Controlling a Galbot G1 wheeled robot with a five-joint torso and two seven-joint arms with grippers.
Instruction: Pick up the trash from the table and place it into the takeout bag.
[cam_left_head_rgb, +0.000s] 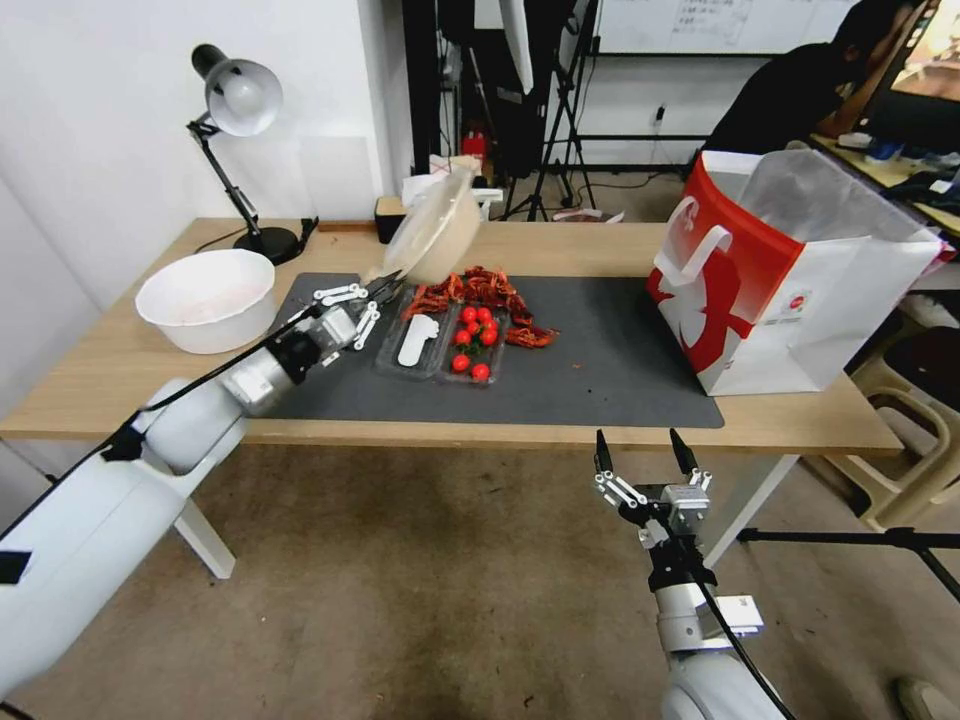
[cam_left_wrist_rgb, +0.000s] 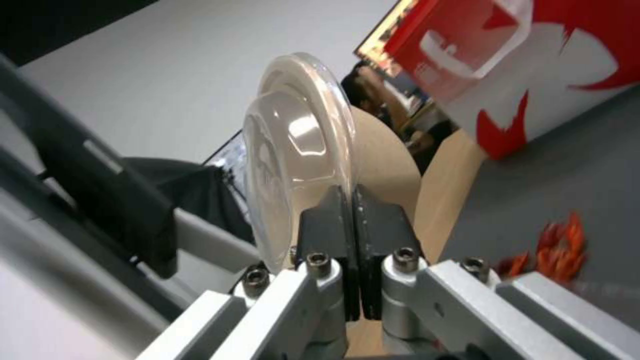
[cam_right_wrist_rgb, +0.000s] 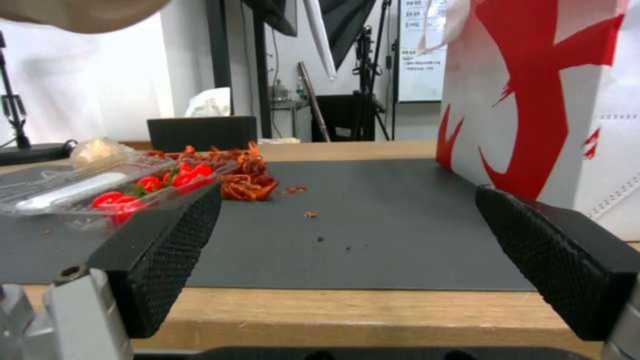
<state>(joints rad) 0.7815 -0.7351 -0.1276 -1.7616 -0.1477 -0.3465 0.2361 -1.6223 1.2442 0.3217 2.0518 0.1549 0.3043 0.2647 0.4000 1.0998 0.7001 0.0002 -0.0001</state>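
So the long light-wood table (cam_left_head_rgb: 560, 250) with its dark grey rectangular mat (cam_left_head_rgb: 600, 370) runs across the middle of the head view, and the big boxy red-and-white paper takeout bag (cam_left_head_rgb: 790, 280) stands at the right of the frame, on the mat's far right end, mouth open and taller than everything else. At left centre on bare wood sits a round white bowl (cam_left_head_rgb: 207, 298), apart from the mat.

The beige shallow bowl with a clear domed lid (cam_left_head_rgb: 435, 232) is up in the air just left of centre, tipped well on its side, above a clear plastic tray (cam_left_head_rgb: 440, 345) of cherry tomatoes (cam_left_head_rgb: 473, 335) and a scatter of red shell scraps (cam_left_head_rgb: 490, 295). The left tool (cam_left_head_rgb: 385, 290) has its fingers pressed together on the bowl's rim; the left wrist view shows the two dark pads (cam_left_wrist_rgb: 377, 230) pinching that edge with no gap.

The right tool (cam_left_head_rgb: 645, 450) hangs low right of centre, in front of the table edge, fingers spread wide and holding nothing.

My take: a rim pinch on a tilted bowl looks wobbly, so carry it slowly to the right, high enough to clear the bag's handles (cam_left_head_rgb: 700, 245), and let go only once it's over the opening.
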